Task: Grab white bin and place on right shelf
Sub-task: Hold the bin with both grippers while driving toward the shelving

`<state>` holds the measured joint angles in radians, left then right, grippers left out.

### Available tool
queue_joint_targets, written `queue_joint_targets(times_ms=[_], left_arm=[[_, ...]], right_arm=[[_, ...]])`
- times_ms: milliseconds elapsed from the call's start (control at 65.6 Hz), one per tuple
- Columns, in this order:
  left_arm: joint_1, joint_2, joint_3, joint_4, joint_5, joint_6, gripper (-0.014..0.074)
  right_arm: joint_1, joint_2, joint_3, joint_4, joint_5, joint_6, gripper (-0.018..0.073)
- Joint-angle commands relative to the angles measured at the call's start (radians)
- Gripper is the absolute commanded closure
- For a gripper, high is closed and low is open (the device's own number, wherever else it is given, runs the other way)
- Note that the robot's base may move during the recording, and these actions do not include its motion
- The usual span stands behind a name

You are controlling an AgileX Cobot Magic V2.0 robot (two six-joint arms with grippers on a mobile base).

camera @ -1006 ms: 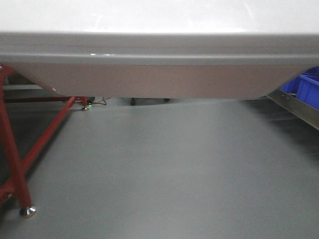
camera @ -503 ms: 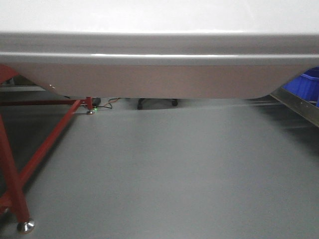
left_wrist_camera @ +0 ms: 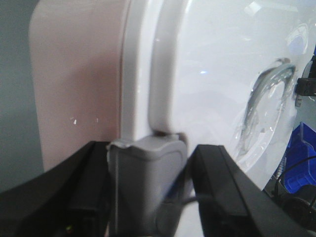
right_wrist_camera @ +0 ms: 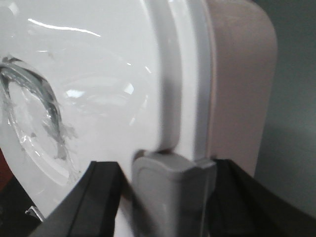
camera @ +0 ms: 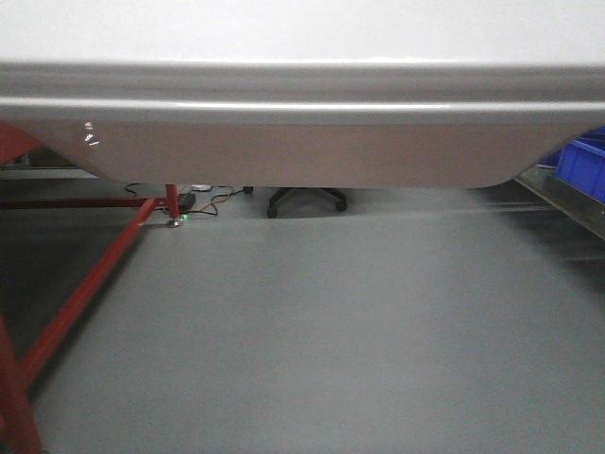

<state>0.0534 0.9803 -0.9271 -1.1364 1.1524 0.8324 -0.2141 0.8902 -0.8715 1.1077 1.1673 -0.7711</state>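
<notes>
Front view: one white bin [camera: 302, 142] fills the top, held clear of the floor [camera: 331, 331]. Under its left end is one red rack [camera: 85, 284], behind it one chair base [camera: 304, 200], and at its right end blue bins [camera: 584, 163], count unclear.

Left wrist view: the left gripper [left_wrist_camera: 148, 148] has two black fingers clamped on the bin's grey latch [left_wrist_camera: 145, 192].

Right wrist view: the right gripper [right_wrist_camera: 165, 168] likewise grasps one latch.

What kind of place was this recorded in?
Likely a storeroom or warehouse-style workspace: a red-framed rack, blue storage bins, and an office chair base beyond the white bin.
</notes>
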Motion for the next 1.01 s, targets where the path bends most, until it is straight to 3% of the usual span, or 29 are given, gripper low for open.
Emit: queue_joint_targets(times_ms=[0,990], left_arm=[[-0.019,-0.022,-0.032,-0.154,0.067,0.014,0.0388],[-0.019,-0.022,-0.032,-0.154,0.067,0.014,0.0388]], right_arm=[[0.009,-0.015,-0.029,0.158,0.115,-0.012,0.0219],[0.009,-0.015,-0.029,0.158,0.115,-0.012,0.0219]])
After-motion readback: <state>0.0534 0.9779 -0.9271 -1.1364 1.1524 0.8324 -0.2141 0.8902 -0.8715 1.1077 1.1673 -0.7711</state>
